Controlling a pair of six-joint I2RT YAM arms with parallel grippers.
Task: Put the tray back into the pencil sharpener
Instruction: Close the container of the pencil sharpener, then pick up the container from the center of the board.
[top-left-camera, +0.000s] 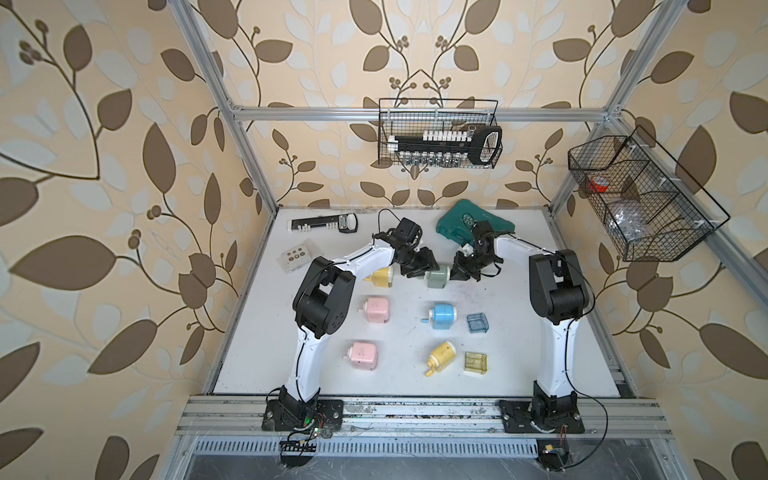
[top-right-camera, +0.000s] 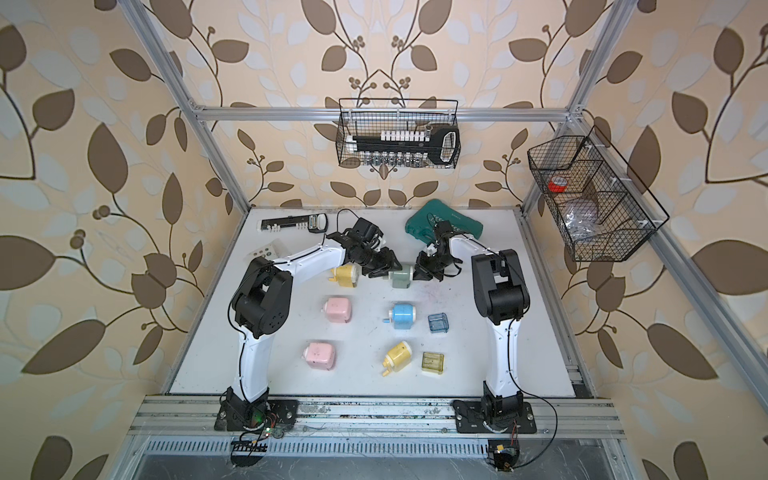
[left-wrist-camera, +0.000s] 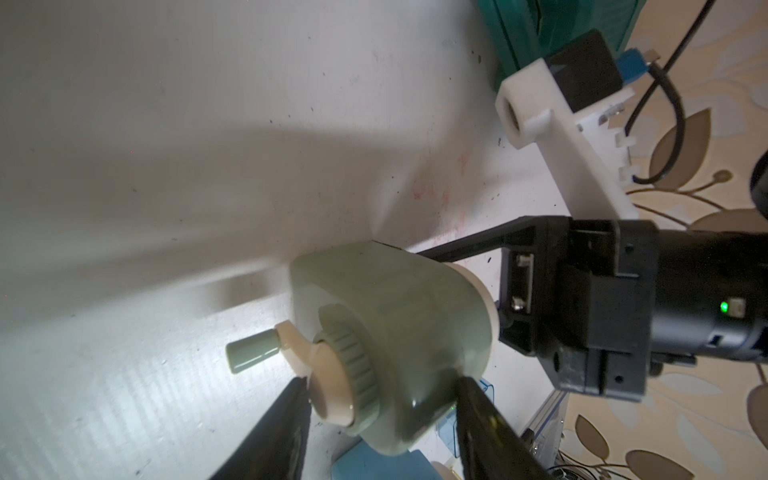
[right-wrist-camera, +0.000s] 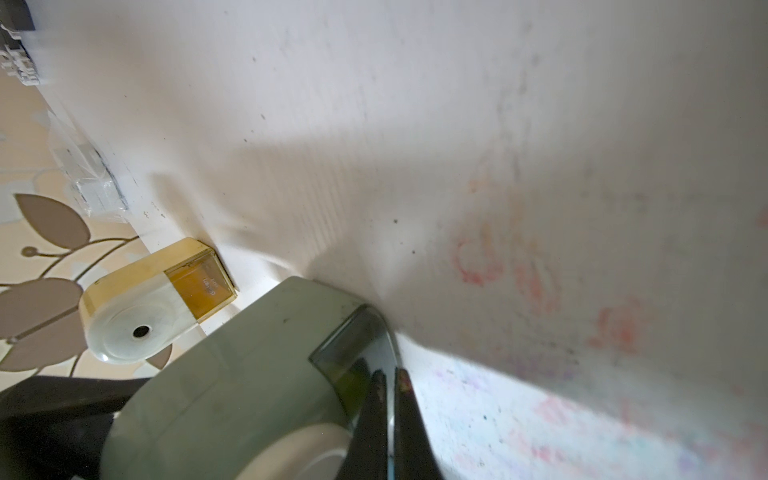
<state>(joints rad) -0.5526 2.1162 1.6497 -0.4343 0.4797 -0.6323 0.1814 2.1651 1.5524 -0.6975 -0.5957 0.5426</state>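
On the table (top-left-camera: 257, 357), left hand (left-wrist-camera: 382, 382) grips the green sharpener (left-wrist-camera: 395, 299) while right hand (right-wrist-camera: 390, 374) pinches its tray (right-wrist-camera: 353, 345).

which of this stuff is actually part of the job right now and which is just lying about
In the job:
green sharpener
tray, going into it
left hand, gripping the sharpener
right hand, pinching the tray

Lying about:
blue sharpener
blue tray
yellow tray
teal case
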